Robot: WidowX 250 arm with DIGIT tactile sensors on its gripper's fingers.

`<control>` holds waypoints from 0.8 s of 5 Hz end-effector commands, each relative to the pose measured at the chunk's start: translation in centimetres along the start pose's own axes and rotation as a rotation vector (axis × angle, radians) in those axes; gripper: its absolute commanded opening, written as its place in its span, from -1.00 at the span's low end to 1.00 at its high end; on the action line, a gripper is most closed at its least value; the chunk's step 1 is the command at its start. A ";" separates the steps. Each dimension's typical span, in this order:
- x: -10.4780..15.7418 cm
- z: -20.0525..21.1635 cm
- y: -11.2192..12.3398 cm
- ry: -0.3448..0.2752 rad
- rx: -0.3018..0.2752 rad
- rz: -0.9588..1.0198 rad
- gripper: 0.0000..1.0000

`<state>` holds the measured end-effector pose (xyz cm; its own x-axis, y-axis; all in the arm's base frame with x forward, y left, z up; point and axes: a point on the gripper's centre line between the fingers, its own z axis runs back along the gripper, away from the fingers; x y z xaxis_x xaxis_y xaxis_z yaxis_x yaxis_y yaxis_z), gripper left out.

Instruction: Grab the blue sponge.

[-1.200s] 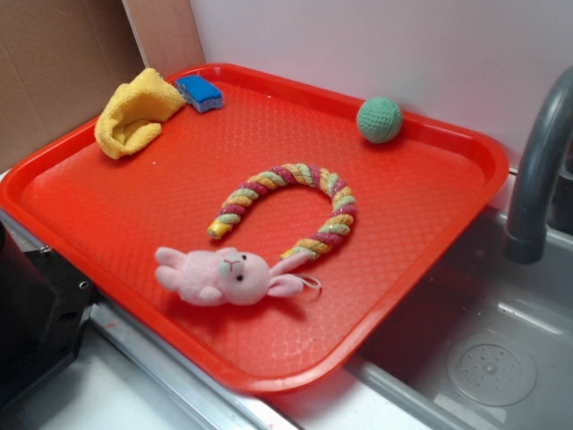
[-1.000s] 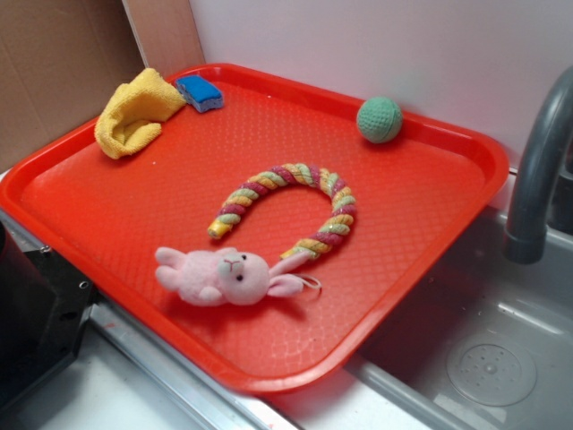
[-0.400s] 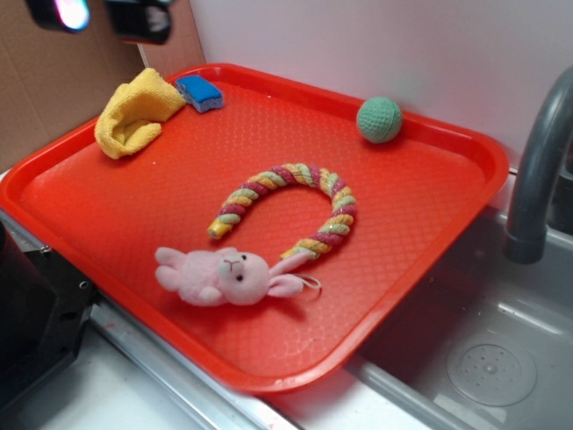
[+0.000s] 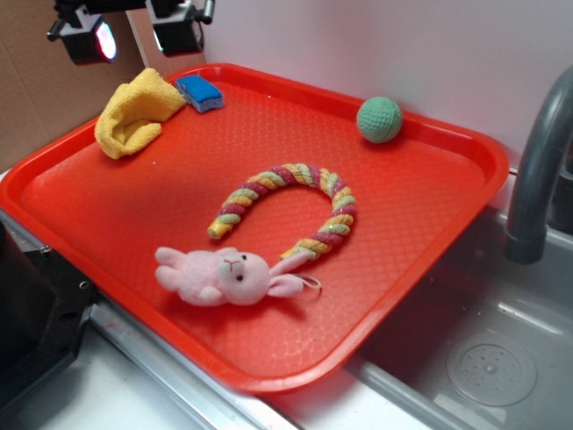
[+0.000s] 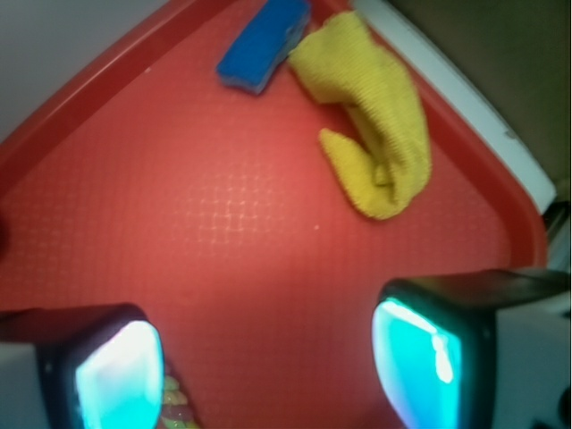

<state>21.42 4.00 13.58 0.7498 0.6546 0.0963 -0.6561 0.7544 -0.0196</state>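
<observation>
a large red plastic tray (image 4: 421, 206) fills most of your view, set beside a metal sink (image 4: 483, 349) with a grey faucet (image 4: 537, 170) at the right edge. on the tray, from biggest to smallest: a crumpled yellow cloth (image 4: 134, 112) in the far left corner, a braided rope ring toy (image 4: 291, 208) in pastel colours near the middle, a pink plush bunny (image 4: 219, 275) just in front of the rope with one ear touching it, a green knitted ball (image 4: 380, 120) near the far rim, and the blue sponge (image 4: 199, 92), the smallest, lying flat in the far corner and touching the right side of the cloth. your gripper (image 4: 134, 34) hangs high above that corner with its fingers spread wide and nothing between them; the wrist view shows both lit fingertips (image 5: 121, 375) apart over bare tray, with the sponge ahead of them at the top of that view. judging by this, the grab has barely begun: the approach is under way, but you have yet to centre over the sponge, descend and close. the cloth is the main obstacle, since it presses against one side of the sponge and a finger could catch its folds; the tray rim just behind the sponge also leaves little room.
</observation>
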 end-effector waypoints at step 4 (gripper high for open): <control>6.6 -8.0 -0.8 -0.012 0.015 0.358 1.00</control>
<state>27.25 6.85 4.59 0.4926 0.8682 0.0598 -0.8698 0.4934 0.0014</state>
